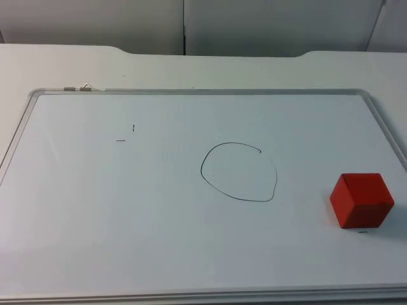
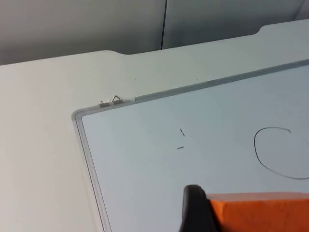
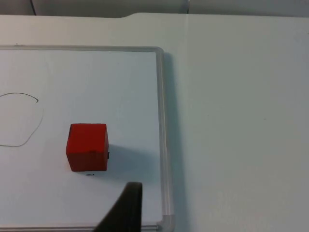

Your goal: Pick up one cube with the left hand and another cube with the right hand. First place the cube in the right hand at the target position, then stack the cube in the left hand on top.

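though corner-on, red cube (image 1: 361, 200) upright

White table top (image 1: 57, 67), framed whiteboard (image 1: 127, 210) lying on it, grey partition wall (image 1: 95, 19) behind.

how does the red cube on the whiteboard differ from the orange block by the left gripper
The red cube rests free on the white whiteboard, right of the drawn circle; the orange block sits against the left gripper's black fingertip. The first is deep red with all its edges in sight, the second orange and partly cropped. Both look matte and flat-faced.
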